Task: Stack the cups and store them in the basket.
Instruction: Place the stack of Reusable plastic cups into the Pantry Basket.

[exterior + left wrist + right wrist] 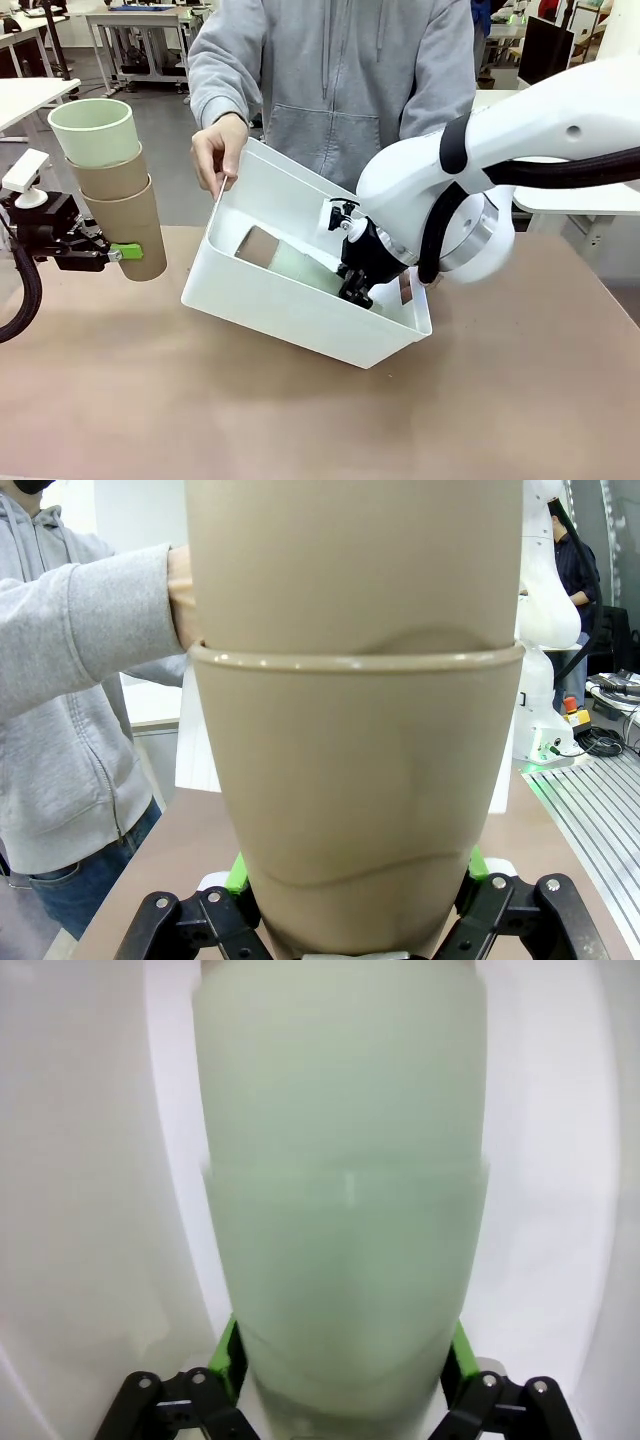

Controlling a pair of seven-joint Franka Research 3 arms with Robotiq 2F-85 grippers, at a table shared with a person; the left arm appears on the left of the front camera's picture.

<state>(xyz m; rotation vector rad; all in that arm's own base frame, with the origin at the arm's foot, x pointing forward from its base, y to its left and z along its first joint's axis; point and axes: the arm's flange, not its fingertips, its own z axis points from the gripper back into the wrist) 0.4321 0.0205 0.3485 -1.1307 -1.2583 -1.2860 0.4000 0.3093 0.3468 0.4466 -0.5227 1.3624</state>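
Your right tool is closed on the mint cups deep inside the basket, which the person's hand tilts toward you for easier entry. Your left tool grips the tan-and-mint stack off to the side, above the table.

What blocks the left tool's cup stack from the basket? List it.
Nothing lies in the gap between the cup stack and the basket. Inside, the right tool holding mint cups fills its right end; a person's hand grips its far-left rim.
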